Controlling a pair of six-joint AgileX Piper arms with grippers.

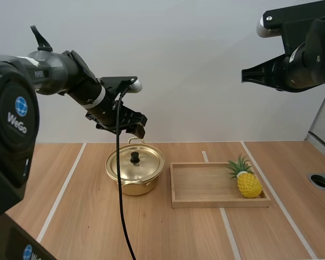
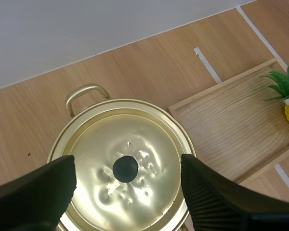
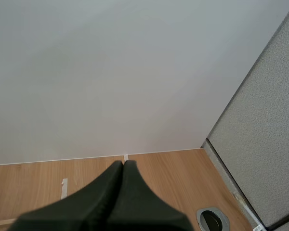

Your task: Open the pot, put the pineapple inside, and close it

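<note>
My left gripper (image 2: 127,160) is hovering released, fingers apart, above the lid (image 1: 135,164) that is closing the pot (image 1: 134,187) on the worktop (image 1: 86,216). The pineapple (image 1: 248,184) is lying in the right end of the wooden tray (image 1: 222,203). My right gripper (image 1: 245,76) is hanging high, clenched on nothing.

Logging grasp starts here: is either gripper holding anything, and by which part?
Nothing is held. The left gripper hangs open over the lid knob; the right gripper is shut on nothing, up high.
</note>
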